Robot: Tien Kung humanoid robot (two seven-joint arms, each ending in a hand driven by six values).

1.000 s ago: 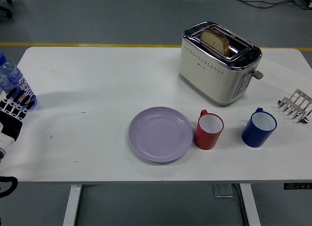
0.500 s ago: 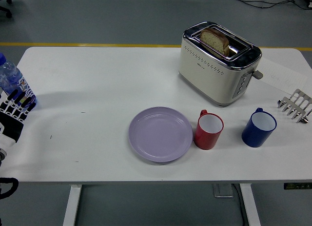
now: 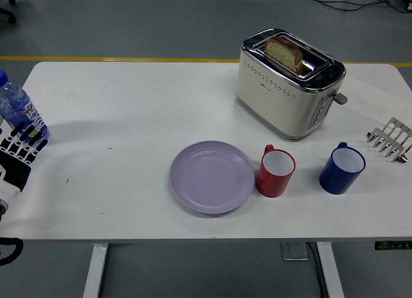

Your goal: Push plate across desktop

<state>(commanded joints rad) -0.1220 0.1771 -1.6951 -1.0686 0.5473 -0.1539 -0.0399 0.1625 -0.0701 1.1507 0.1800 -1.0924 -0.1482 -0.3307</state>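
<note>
Lilac plate (image 3: pixel 212 176) beside red mug (image 3: pixel 276 172); left hand (image 3: pixel 19 148) well apart

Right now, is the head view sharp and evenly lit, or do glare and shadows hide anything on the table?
Head view: sharp and evenly lit across the white table; the purple plate is crisp with only a faint sheen; the toaster shows bright chrome reflections that hide nothing; shadows are soft, including a pale one beside the water bottle; the left hand is cropped by the frame edge.
</note>
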